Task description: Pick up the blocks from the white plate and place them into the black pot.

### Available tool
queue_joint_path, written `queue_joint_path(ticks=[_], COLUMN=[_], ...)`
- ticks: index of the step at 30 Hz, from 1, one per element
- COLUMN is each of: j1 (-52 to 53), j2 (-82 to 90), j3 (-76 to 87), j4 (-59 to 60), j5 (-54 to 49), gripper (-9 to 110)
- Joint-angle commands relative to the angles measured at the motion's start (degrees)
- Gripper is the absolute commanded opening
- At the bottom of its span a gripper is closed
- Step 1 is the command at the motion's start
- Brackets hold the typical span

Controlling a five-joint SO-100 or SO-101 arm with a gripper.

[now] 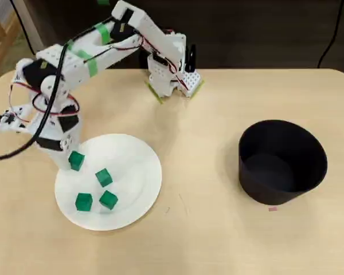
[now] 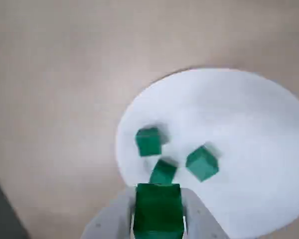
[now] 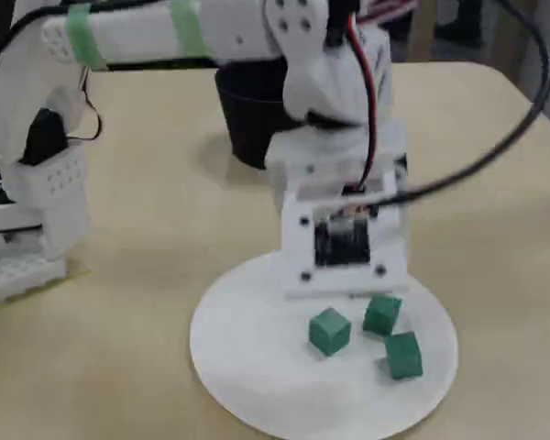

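My gripper (image 1: 74, 162) is shut on one green block (image 1: 76, 160) and holds it over the left rim of the white plate (image 1: 140, 166). In the wrist view the held block (image 2: 158, 209) sits between the two white fingers (image 2: 199, 221) at the bottom edge. Three more green blocks lie on the plate (image 2: 239, 124): one (image 1: 104, 177), another (image 1: 83, 201) and a third (image 1: 108, 199). In the fixed view these three (image 3: 329, 331) show below the wrist housing, and the held block shows at the gripper's tip. The black pot (image 1: 282, 161) stands to the right, apart from the plate.
The arm's white base (image 1: 173, 77) is mounted at the table's far edge. Cables loop off the arm at the left (image 1: 6, 129). Bare tabletop (image 1: 200, 172) lies between the plate and the pot.
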Motion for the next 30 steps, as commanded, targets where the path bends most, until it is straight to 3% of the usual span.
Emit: queue_joint_path(ticks=[1, 8, 16, 22, 26, 30], j1=[-8.7, -35.2, -61.3, -68.2, -69.0, -67.0], j2=[9.4, 17.7, 12.9, 13.4, 28.0, 37.0], j3=[-4.0, -3.5, -3.3, 1.4, 24.9, 42.5], j4=[-0.7, -0.8, -3.7, -8.7, -25.7, -33.5], j5=[6.2, 15.8, 18.6, 18.5, 20.6, 21.7], gripper=[-2, -2, -2, -2, -2, -2])
